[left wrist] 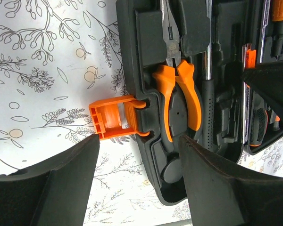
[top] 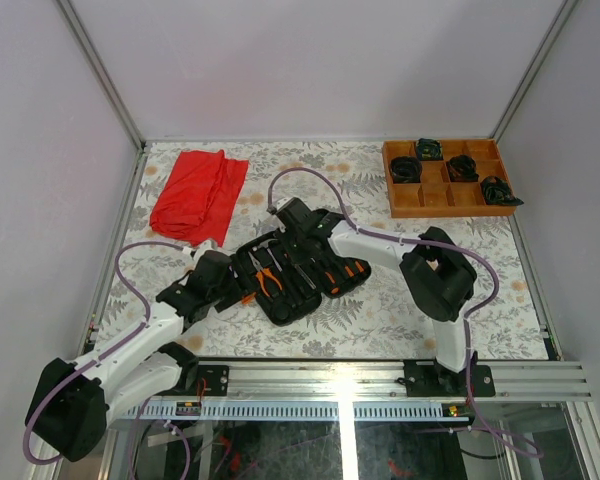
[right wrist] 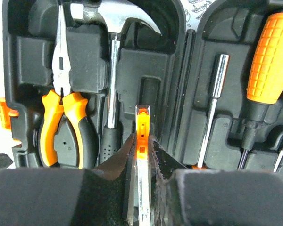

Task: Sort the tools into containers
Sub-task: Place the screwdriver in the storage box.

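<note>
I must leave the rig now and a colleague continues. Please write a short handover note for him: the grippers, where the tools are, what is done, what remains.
Left gripper: open, aimed at the orange latch on the tool case edge, gripping nothing.
Right gripper: shut on a thin orange-and-silver tool, held over the open case beside the hammer.
Done: hammer, pliers and orange-handled screwdriver lie in their moulded slots.
Left: seat the held tool and release it; after that, probably close the case.
</note>
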Robot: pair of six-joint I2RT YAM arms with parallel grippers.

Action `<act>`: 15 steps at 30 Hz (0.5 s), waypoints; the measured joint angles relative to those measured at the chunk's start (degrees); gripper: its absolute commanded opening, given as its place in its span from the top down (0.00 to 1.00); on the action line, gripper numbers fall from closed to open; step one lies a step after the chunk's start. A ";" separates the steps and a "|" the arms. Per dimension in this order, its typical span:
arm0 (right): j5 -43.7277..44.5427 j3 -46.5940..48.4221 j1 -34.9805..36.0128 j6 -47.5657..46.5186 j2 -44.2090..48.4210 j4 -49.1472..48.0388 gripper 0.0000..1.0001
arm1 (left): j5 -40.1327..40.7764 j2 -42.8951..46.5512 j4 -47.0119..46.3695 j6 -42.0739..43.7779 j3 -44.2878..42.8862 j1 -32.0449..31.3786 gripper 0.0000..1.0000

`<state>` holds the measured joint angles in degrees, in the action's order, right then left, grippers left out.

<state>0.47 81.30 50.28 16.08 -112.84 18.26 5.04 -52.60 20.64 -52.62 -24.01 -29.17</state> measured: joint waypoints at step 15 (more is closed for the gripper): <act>2.54 5.75 0.24 2.75 -5.35 3.91 0.85 | -0.46 0.13 -0.13 -0.02 1.66 0.00 0.34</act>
<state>3.01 87.05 50.52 18.83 -118.19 22.17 4.58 -52.47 20.51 -52.64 -22.35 -29.17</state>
